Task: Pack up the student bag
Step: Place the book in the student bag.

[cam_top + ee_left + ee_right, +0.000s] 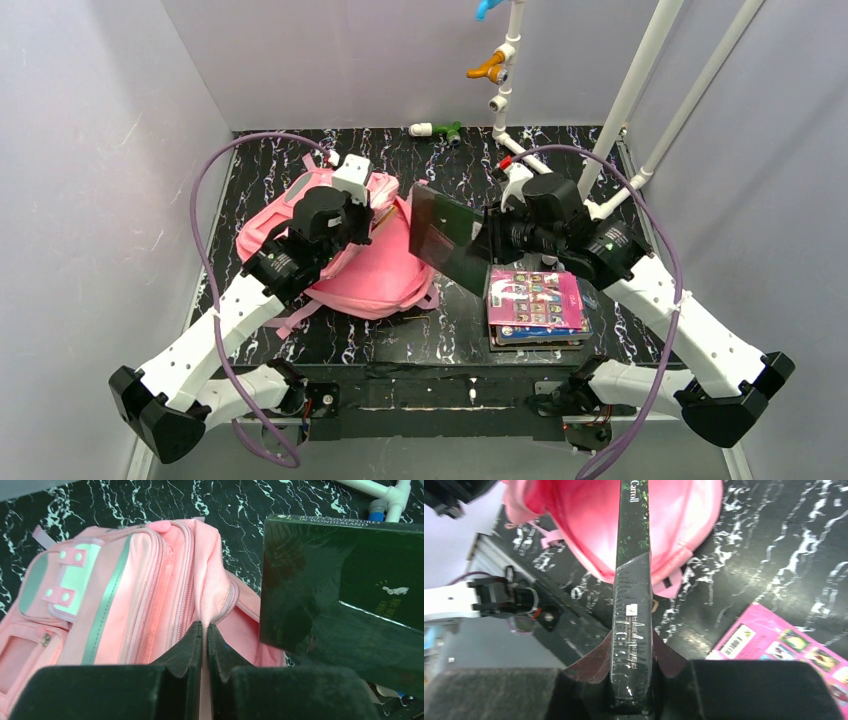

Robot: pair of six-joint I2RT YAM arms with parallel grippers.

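Observation:
The student bag, bright pink with grey stripes, lies on the black marbled table left of centre. My left gripper hangs over its top. In the left wrist view this gripper is shut on a fold of the bag's pink fabric beside the zip; the bag fills the left of that view. My right gripper is shut on a dark green book, held on edge just right of the bag. The right wrist view shows the book's spine between the jaws, pointing at the bag.
A stack of books with a pink cover lies at the front right, also seen as the pink cover. White pipes, a yellow valve handle and a green fitting stand at the back.

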